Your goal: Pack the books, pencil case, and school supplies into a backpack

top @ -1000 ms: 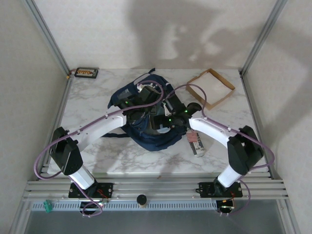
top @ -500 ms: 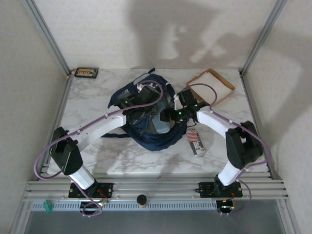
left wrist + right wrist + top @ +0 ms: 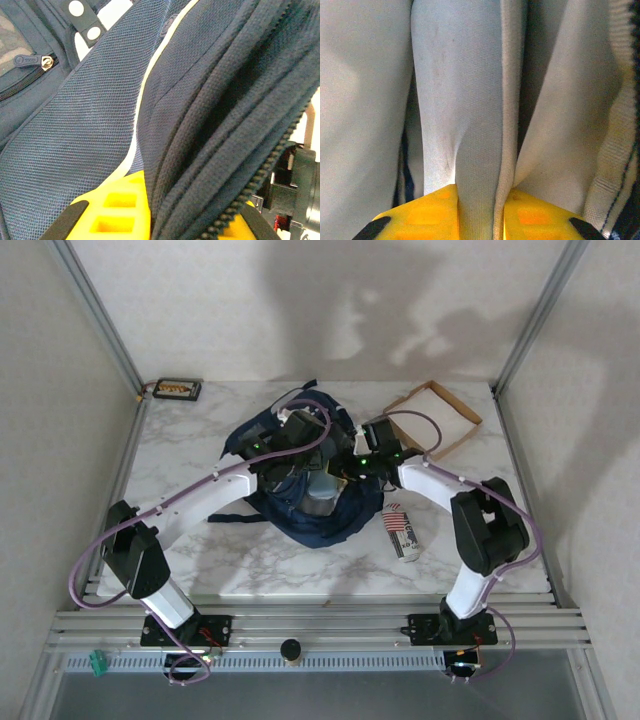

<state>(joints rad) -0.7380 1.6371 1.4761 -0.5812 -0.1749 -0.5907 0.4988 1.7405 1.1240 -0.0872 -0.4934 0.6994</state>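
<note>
The left tool point(image 3: 175, 222) and right tool point(image 3: 477, 212) each clamp backpack point(image 3: 305, 528) fabric; zipper pull point(image 3: 26, 60) lettering unreadable.

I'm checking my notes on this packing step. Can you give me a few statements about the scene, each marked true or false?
1. The left gripper pinches navy fabric of the backpack. True.
2. The cardboard tray sits inside the backpack. False: it lies on the table, beyond the backpack's right side.
3. The right gripper has a fold of pale fabric between its fingers. True.
4. The small striped pack lies to the left of the backpack. False: it lies to its right, beside the right arm.
</note>
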